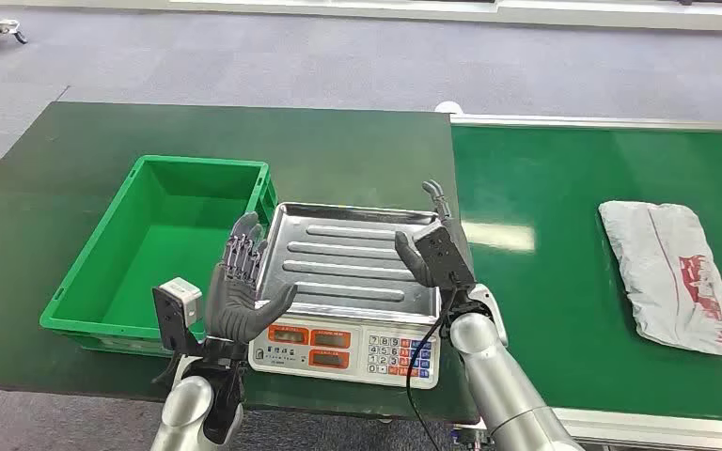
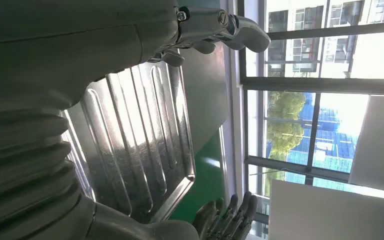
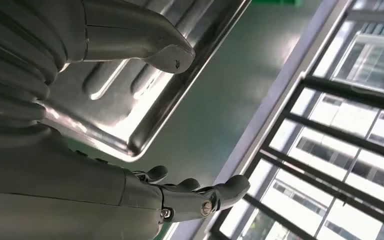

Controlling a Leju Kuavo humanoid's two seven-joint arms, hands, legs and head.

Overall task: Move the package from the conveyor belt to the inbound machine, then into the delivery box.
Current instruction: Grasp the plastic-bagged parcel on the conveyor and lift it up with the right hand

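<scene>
A grey plastic package with red print lies flat on the green conveyor belt at the right. The inbound machine is a scale with a bare steel tray and a keypad front. My left hand is raised over the tray's left edge, fingers apart, holding nothing. My right hand is raised over the tray's right edge, also empty with fingers spread. The steel tray lies beyond my left hand in its wrist view. My right hand hangs over the tray's corner.
An empty green delivery box stands left of the scale on the dark green table. Grey floor lies beyond the table. Windows fill the far side of both wrist views.
</scene>
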